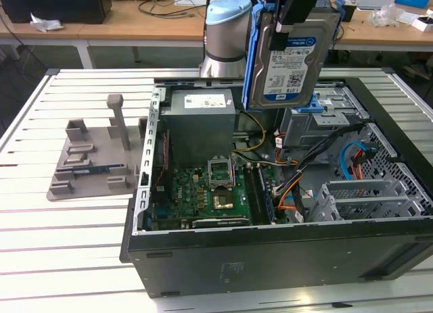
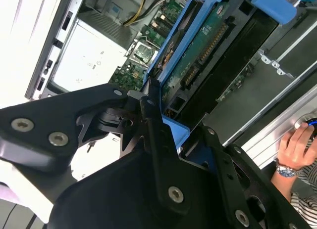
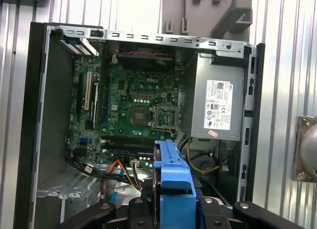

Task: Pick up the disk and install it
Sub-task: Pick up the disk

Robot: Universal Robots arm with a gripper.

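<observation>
Disk is in the air, upper centre-right of the exterior view, label face to the camera, hanging roughly upright over the back of the open computer case. It touches nothing in the chassis.

Gripper has it from above. In the second wrist view the jaws are closed narrow on the disk, pinching across the blue carrier rail. The far-side contact is hidden by the linkage, so I can't say whether that pad sits on plastic or metal.

Handling, my read:
- Stiff, dense metal body that won't flex, with a fair bit of weight hanging below the grip.
- Shock-sensitive, so no knocks against the case walls.
- Circuit board on the underside is exposed; keep pads off it and off the connector.
- The blue rails are plastic, slicker and springier than the body, so it could slip or twist if it's clamped on them alone.
- Best hold is across the long edges, near the middle.

Power supply and motherboard sit below it towards the exterior view's left. A person's hand rests near the case edge in the second wrist view.
</observation>
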